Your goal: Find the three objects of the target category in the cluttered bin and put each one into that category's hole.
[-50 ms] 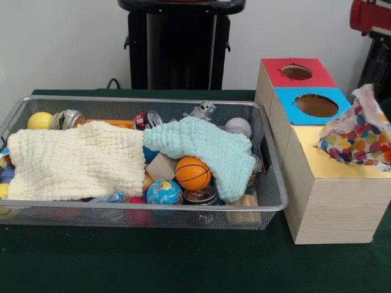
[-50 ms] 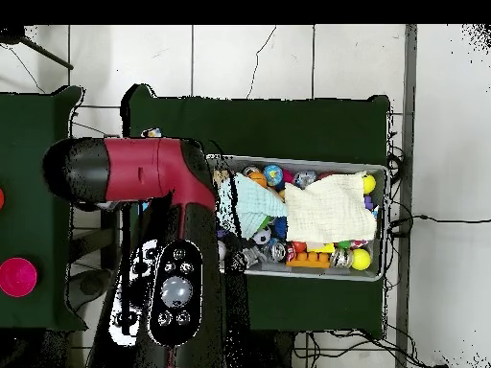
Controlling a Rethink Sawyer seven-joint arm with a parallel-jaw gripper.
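A wire mesh bin holds a jumble of small things under two cloths. A cream cloth covers its left half and a mint cloth drapes over the right. Showing around them are an orange basketball, a globe ball, a white baseball, a yellow ball, metal cans, a wooden block and a silver toy figure. The gripper shows at the top right edge of the front view. Overhead, only the red and black arm is seen, left of the bin.
Right of the bin stands a wooden box with a red top hole, a blue top hole and a yellow top partly covered by a spotted colourful cloth. Green cloth covers the table.
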